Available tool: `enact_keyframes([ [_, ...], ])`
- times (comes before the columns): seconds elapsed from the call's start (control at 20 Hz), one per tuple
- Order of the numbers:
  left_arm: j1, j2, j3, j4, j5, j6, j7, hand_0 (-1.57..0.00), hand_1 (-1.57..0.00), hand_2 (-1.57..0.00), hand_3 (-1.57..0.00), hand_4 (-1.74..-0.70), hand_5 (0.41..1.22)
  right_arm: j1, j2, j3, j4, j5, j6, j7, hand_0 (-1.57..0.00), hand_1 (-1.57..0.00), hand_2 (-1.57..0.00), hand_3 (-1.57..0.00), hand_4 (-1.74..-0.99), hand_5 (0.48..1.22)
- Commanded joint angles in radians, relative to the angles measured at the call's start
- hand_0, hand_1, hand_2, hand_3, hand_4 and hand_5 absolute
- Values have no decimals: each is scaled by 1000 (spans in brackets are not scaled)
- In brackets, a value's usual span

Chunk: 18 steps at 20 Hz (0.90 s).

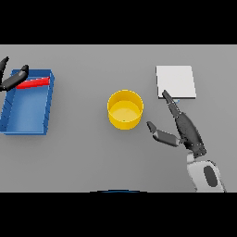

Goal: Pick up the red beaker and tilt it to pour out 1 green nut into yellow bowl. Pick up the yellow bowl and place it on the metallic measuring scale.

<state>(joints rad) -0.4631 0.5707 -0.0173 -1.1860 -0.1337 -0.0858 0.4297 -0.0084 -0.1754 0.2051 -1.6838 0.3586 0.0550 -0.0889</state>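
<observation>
The yellow bowl stands upright at the table's middle, with a tiny dark speck low on its inner floor. To its right my right hand hovers open, fingers straight and pointing up-left, thumb spread toward the bowl and a short gap away from it. The pale square measuring scale lies just beyond those fingertips. At the far left the red beaker lies on its side at the back of a blue bin. My left hand is open at the beaker's left end, with its fingers straight.
The blue bin sits against the table's left edge and holds only the beaker. Bare grey table surface lies between the bin and the bowl, and in front of the bowl.
</observation>
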Motion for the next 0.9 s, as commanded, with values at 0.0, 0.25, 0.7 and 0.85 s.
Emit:
enact_keyframes([
  [0.0,2,-4,0,2,1,2,-8,-20,-18,-17,-18,-798,661,-21,-31,24,-1,47,17,18,1,1,1,1,-1103,662],
  [0.25,4,-25,-14,-37,2,9,39,-6,-5,-5,-5,-806,687,-197,-161,141,65,266,97,40,1,1,1,1,-1142,627],
  [0.7,43,-10,-1,-60,21,-11,19,0,0,0,0,-806,695,-454,-223,331,256,442,246,-72,1,1,1,1,-1153,639],
  [0.85,24,-13,0,-43,21,-11,19,1,1,1,1,-808,696,-512,-212,377,327,469,278,-106,1,1,1,1,-1157,644],
])
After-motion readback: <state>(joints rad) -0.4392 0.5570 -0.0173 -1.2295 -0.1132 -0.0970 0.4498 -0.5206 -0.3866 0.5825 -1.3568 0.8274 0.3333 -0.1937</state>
